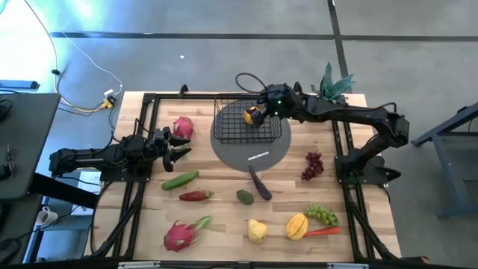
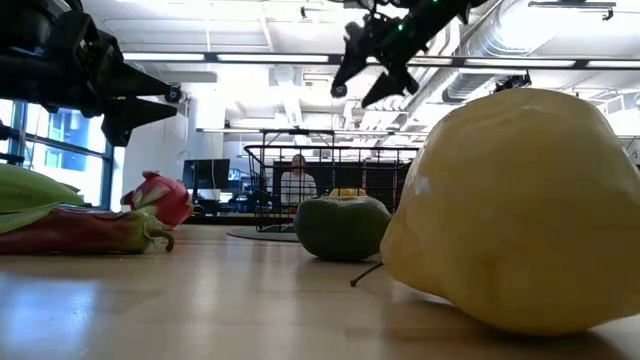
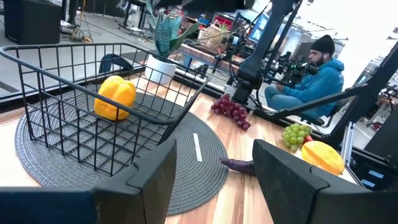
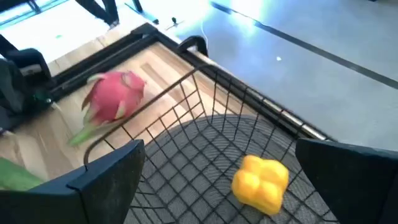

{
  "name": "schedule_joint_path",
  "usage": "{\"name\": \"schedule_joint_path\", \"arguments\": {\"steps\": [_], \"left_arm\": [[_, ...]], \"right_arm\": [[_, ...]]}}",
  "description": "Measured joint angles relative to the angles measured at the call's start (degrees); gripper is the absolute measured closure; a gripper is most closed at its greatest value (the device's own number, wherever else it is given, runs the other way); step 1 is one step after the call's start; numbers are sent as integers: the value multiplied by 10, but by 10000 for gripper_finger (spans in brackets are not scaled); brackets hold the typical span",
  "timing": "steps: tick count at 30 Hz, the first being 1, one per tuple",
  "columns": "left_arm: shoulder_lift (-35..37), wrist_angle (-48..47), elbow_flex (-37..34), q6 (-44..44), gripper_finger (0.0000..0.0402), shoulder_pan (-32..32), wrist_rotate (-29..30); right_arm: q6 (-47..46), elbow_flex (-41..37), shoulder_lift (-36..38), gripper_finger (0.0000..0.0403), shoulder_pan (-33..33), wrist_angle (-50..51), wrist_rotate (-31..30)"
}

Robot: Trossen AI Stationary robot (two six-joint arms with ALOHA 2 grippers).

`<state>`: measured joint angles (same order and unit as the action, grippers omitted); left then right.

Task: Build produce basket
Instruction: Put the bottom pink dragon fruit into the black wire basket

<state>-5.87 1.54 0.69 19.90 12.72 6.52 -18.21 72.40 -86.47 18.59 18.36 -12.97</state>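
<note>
The black wire basket [image 1: 248, 125] stands on a round grey mat, and a yellow pepper [image 1: 252, 116] lies on its floor. My right gripper [image 1: 261, 107] hovers open above the basket, with the pepper [image 4: 261, 183] below and between its fingers, untouched. My left gripper [image 1: 181, 146] is open in the air near the table's left side, beside a pink dragon fruit [image 1: 183, 127], and faces the basket [image 3: 93, 112]. The other produce lies on the wood: cucumber [image 1: 180, 180], red chilli [image 1: 196, 196], eggplant [image 1: 260, 183], red grapes [image 1: 314, 164].
Along the near edge lie a second dragon fruit [image 1: 183, 234], a yellow pear-shaped piece [image 1: 257, 230], an orange-yellow fruit [image 1: 296, 226], green grapes [image 1: 323, 215] and a carrot [image 1: 323, 232]. A potted plant [image 1: 334, 82] stands at the far right corner. A person sits beyond the table.
</note>
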Motion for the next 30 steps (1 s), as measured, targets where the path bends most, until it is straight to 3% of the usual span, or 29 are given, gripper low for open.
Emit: {"name": "schedule_joint_path", "arguments": {"steps": [14, 30], "left_arm": [[0, 0, 0, 0, 202, 0, 1], [0, 0, 0, 5, 202, 0, 1]], "right_arm": [[-40, 149, 8, 4, -43, 126, -5], [-155, 180, 8, 4, -104, 128, -61]]}}
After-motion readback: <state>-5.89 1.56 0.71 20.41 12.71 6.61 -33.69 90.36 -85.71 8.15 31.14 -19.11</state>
